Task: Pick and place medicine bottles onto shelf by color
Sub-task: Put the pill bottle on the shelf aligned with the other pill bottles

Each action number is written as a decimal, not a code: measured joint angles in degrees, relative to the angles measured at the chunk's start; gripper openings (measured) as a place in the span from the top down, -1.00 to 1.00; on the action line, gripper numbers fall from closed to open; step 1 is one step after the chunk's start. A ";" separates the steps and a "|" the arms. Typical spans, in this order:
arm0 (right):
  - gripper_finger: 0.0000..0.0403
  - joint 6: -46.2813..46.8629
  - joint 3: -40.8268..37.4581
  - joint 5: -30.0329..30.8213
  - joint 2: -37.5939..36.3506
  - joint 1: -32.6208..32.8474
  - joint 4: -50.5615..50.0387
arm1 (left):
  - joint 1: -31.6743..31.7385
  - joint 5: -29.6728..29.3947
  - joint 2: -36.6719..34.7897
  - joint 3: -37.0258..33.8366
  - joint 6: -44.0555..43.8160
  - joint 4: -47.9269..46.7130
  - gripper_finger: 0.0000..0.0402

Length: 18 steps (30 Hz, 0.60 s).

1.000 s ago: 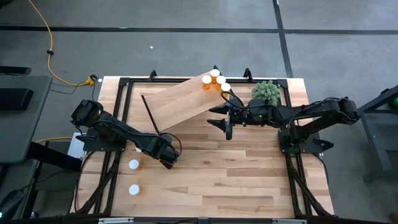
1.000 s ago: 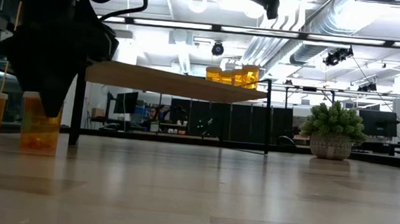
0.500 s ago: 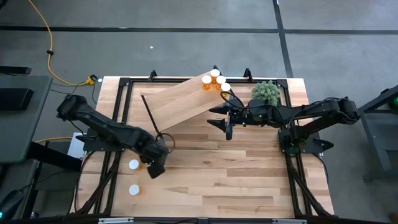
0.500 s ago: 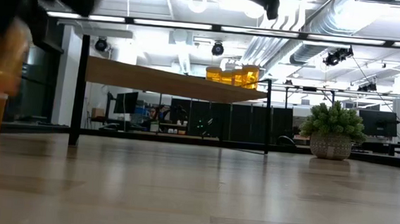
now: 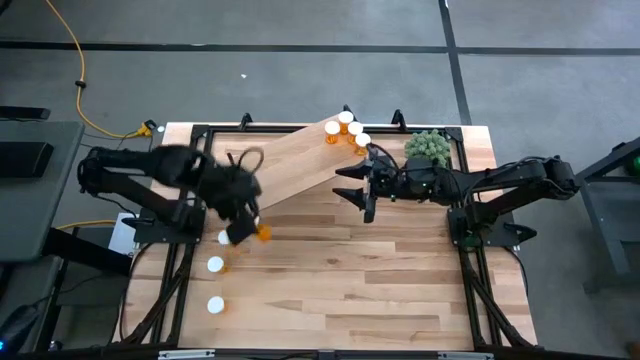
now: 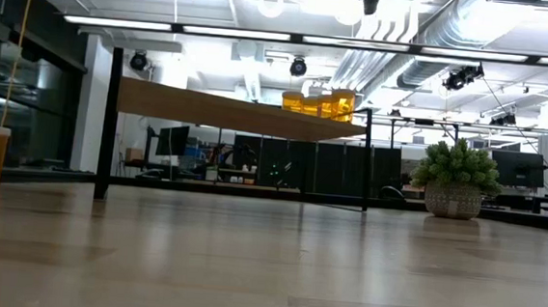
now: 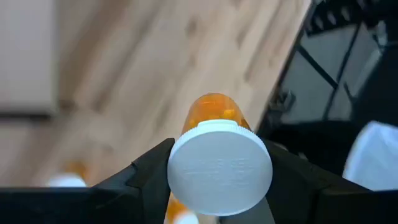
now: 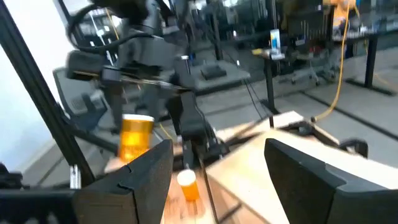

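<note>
Bottle point(image 7: 217, 158) lifted off the tabletop point(image 5: 380, 270), clamped in left gripper point(image 5: 240, 228). Swung toward shelf point(image 5: 300, 160). Right gripper point(image 5: 362, 190) parked open, empty.

Table seen straight down from above and level from its surface; the raised light-wood plank shelf point(image 5: 290, 160) point(image 6: 229, 110) is shared by both views

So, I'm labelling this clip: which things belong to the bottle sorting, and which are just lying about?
Job: held bottle in left pincer; four shelved bottles; three table bottles; shelf.
Lying about: green plant; yellow cable.
</note>
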 joint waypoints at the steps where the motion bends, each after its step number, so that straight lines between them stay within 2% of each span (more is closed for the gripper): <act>1: -0.22 -0.05 0.00 0.00 0.00 0.00 1.10 | 1.69 -0.93 0.89 2.34 2.59 -1.71 0.01; 6: -0.22 -0.06 0.00 0.00 0.00 -0.02 3.86 | 10.32 -5.83 7.30 14.81 16.80 -7.72 0.01; 11: -0.22 1.93 0.07 1.07 -0.31 -0.31 3.78 | 17.36 -12.35 15.50 25.05 30.93 -8.30 0.01; 13: -0.22 2.94 1.67 1.19 -0.65 -0.84 0.57 | 19.61 -14.06 19.25 28.32 35.34 -8.28 0.01; 18: -0.22 0.90 9.49 2.28 -1.66 -2.02 -16.12 | 23.16 -15.23 28.35 32.94 43.39 -6.45 0.01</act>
